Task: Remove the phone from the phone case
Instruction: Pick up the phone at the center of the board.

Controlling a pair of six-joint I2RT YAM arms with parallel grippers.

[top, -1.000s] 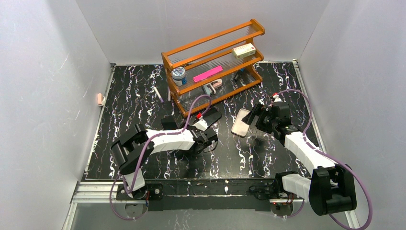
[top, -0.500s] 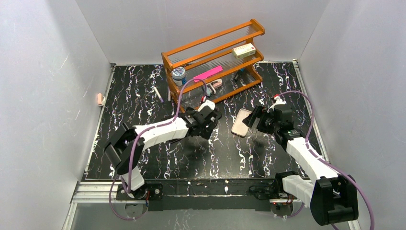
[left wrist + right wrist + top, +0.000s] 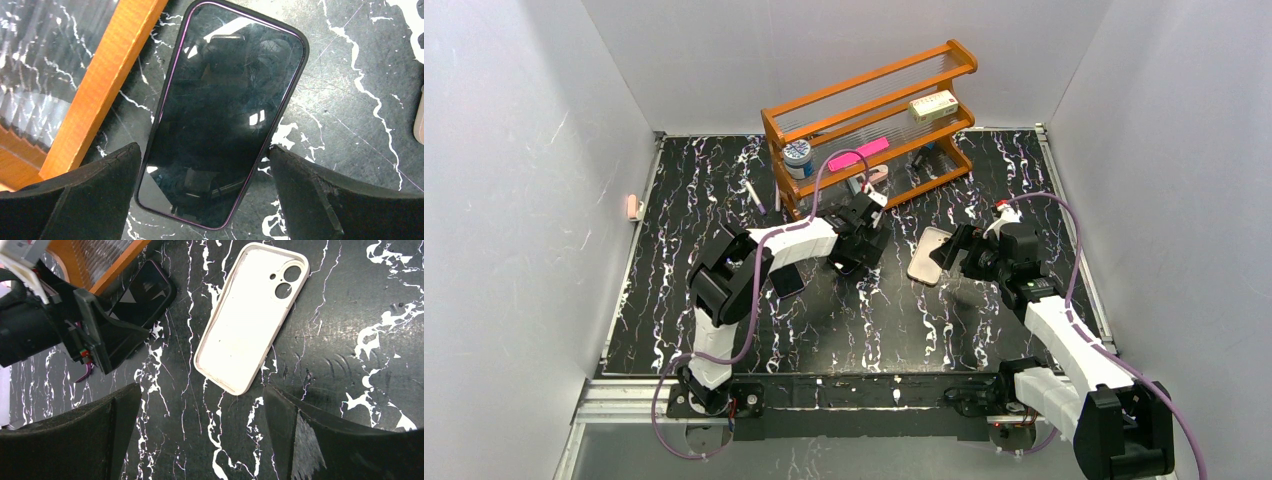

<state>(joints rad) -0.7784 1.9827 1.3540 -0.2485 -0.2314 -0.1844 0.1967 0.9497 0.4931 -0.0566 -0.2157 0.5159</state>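
The black phone (image 3: pixel 225 105), with a thin purple edge, lies screen up on the marbled table beside the orange rack's foot (image 3: pixel 105 85). It also shows in the right wrist view (image 3: pixel 142 295). My left gripper (image 3: pixel 202 150) is open, one finger on each side of the phone's near end, not gripping it; in the top view (image 3: pixel 864 248) it covers the phone. The empty white phone case (image 3: pixel 250 320) lies inside up, apart from the phone, right of it (image 3: pixel 929 255). My right gripper (image 3: pixel 200 390) is open and empty raised above the case's right edge.
The orange rack (image 3: pixel 869 110) stands behind the left gripper and holds a round tin, a pink object and a small box. A pen (image 3: pixel 754 195) lies left of the rack. Grey walls close in both sides.
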